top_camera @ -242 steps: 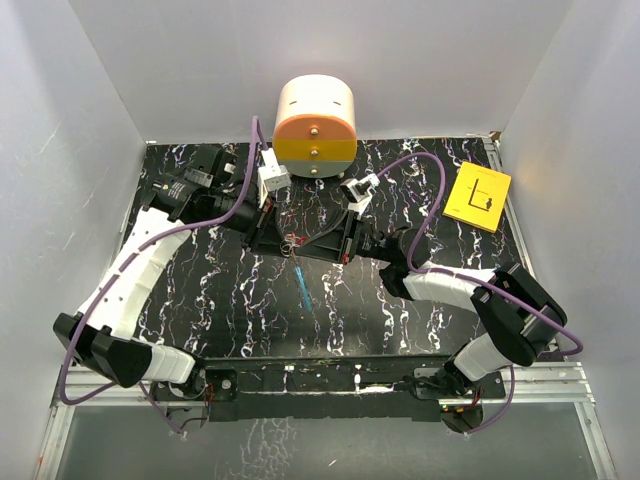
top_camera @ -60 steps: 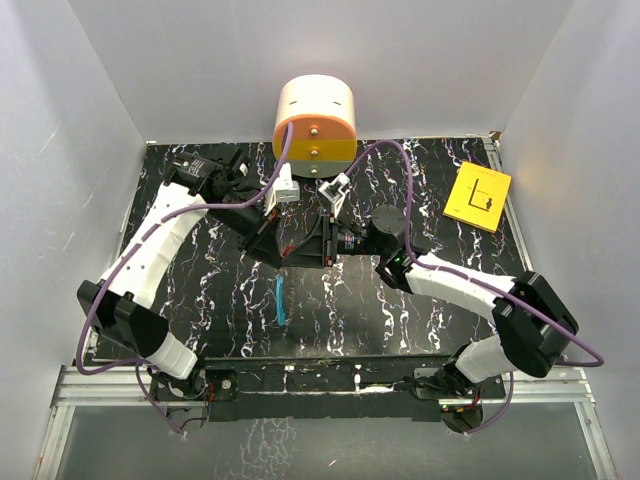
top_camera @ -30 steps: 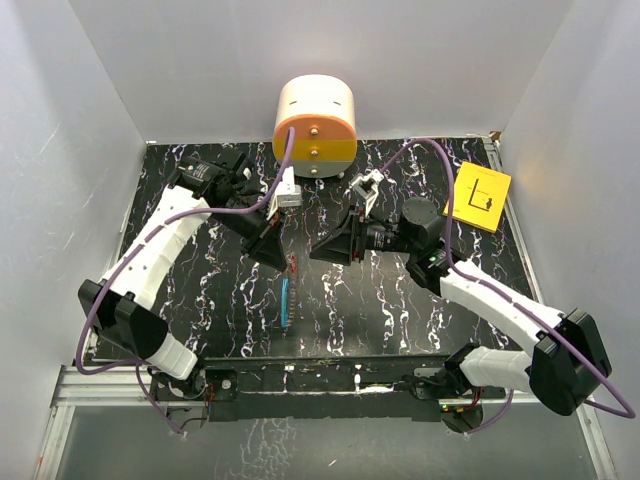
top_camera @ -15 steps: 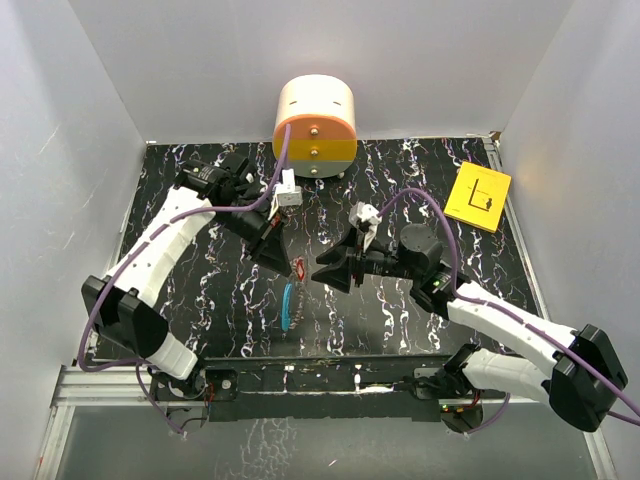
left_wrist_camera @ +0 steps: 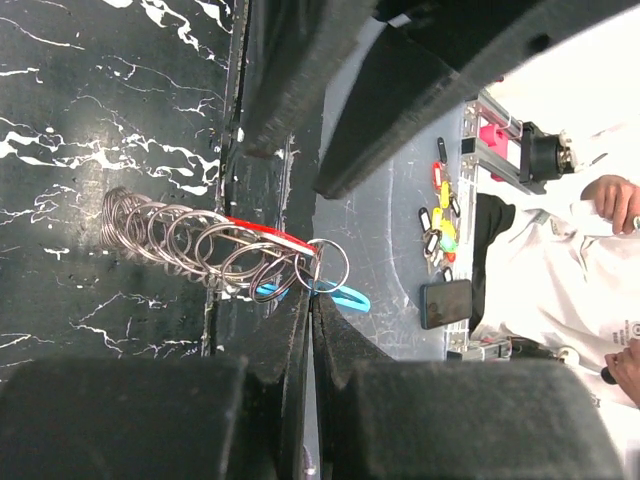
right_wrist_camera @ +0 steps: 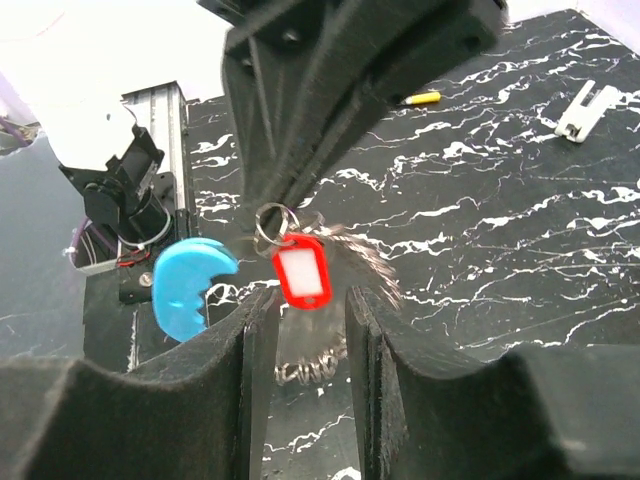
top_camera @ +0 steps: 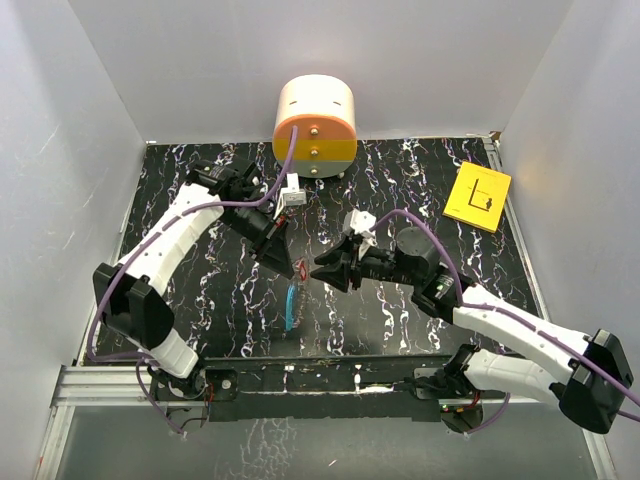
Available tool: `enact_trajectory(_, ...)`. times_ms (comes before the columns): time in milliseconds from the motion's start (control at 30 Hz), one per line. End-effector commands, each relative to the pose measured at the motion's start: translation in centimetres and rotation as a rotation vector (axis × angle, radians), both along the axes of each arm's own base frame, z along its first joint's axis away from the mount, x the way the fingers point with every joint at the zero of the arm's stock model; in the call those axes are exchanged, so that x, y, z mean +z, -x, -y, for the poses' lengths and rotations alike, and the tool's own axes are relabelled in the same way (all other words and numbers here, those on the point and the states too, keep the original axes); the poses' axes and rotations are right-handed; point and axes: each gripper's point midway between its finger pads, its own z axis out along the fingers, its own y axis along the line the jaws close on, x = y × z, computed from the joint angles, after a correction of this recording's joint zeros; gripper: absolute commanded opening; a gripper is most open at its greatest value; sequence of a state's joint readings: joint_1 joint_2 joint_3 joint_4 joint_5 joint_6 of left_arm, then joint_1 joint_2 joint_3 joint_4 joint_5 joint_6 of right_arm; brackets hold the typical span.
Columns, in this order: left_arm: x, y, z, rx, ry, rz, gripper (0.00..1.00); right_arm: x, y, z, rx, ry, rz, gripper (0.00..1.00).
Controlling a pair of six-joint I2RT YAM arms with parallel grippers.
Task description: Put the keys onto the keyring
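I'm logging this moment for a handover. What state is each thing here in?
left claw: shut on the keyring.
right claw: open, jaws just short of the red key tag, not gripping.
keyring: held in the air.
red key tag: hanging on the keyring.
blue key tag: hanging from the same bunch.
yellow card: lying flat, untouched.
orange-faced drum: on its side at the back.
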State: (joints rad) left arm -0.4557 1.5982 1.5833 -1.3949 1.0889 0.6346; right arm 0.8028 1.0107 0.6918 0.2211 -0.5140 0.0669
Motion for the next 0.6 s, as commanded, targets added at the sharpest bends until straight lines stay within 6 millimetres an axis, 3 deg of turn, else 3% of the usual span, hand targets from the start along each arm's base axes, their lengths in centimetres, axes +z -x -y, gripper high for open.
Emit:
enact_trajectory(0, 0.8, 0.8, 0.5, 0.005, 0.035, -0.082, 0.0, 4.4, 0.2, -0.9, 0.004, -0.041, 0.124, 0.38)
enact_trajectory(567, 0.4, 0.5, 0.7, 0.021, 0.01, -0.131, 0.0, 4.2, 0.2, -2.9, 0.008, 0.016, 0.131, 0.3)
